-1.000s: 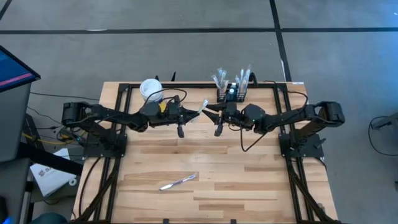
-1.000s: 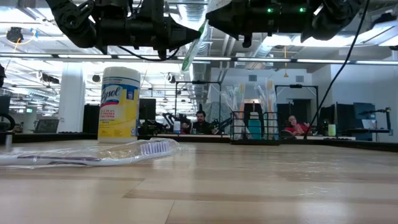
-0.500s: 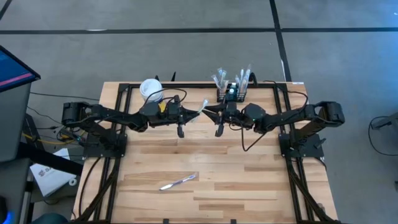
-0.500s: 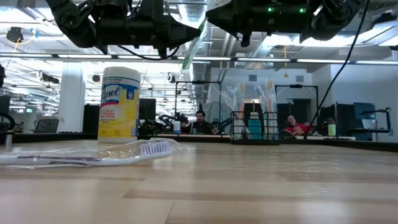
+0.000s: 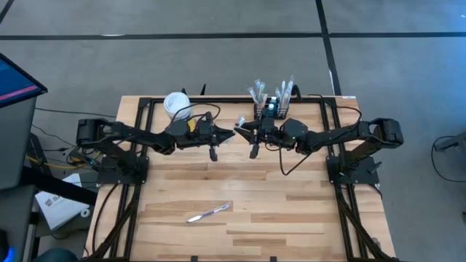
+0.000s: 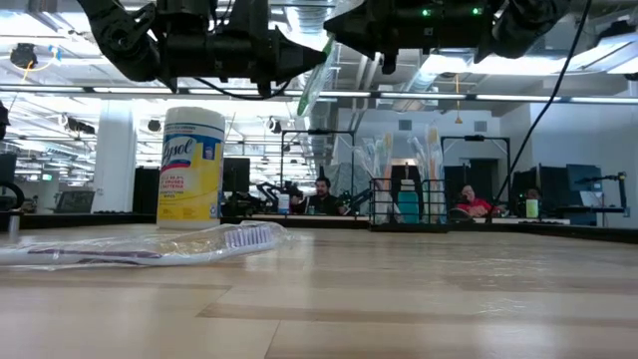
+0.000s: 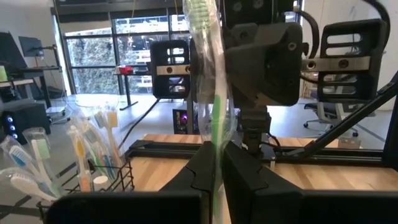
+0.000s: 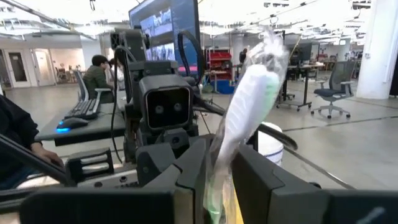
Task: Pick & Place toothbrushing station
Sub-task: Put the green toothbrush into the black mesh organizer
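A green toothbrush in a clear wrapper (image 6: 313, 78) hangs slanted high over the table's middle, between my two grippers. My left gripper (image 5: 230, 135) comes from the table's left and is shut on it. My right gripper (image 5: 243, 131) faces it from the right and is still closing on it. The toothbrushing station, a black wire caddy (image 5: 271, 108) with several wrapped brushes standing in it, rests on the table's far edge just behind the right gripper; it also shows as the caddy (image 6: 408, 204) in the low view. My left gripper pinches the toothbrush's handle (image 7: 216, 134) between its two fingers (image 7: 198, 169), coming about level from the table's left. The brush rises past the fingers with its bristle head (image 7: 199, 12) uppermost, clear of the table. My right gripper has the wrapped toothbrush's shaft (image 8: 220, 158) between its two fingers (image 8: 194, 167), coming about level from the table's right. The wrapped end (image 8: 256, 78) stands up beyond the fingers. The brush is clear of the table.
A white tub with a yellow label (image 5: 177, 104) stands at the far edge, left of the caddy. Another wrapped toothbrush (image 5: 209, 212) lies flat on the wood near the front. Black frame rails (image 5: 143, 131) run along both sides.
My right gripper has edged toward the left gripper, so less of the toothbrush shows between the two in the high view. The toothbrush stays aloft at the same slant.
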Controlling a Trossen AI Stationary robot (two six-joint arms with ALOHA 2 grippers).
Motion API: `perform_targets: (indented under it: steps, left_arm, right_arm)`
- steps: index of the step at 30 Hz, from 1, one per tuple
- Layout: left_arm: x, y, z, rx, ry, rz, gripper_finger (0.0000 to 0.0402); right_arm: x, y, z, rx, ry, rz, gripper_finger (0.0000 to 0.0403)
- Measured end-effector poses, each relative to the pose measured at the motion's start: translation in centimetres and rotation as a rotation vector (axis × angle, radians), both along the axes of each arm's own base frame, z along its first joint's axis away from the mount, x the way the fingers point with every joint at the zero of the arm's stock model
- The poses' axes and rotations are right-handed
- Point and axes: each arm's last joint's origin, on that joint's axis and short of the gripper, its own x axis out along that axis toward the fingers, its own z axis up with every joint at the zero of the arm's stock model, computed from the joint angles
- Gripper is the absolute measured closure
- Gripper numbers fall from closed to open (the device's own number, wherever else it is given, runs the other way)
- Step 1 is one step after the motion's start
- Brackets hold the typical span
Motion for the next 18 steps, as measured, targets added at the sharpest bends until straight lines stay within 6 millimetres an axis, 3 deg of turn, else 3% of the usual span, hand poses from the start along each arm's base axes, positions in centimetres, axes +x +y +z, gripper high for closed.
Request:
perform_targets:
  steps: [7,18]
  left_arm:
    - [0.09,0.01,0.04,0.003,0.001,-0.001,0.0384]
    - [0.03,0.12,0.15,-0.005,-0.007,0.039,0.0342]
  right_arm:
    - [0.03,0.03,-0.15,-0.002,0.018,0.003,0.0391]
    - [0.01,-0.49,-0.39,-0.042,0.054,-0.021,0.0396]
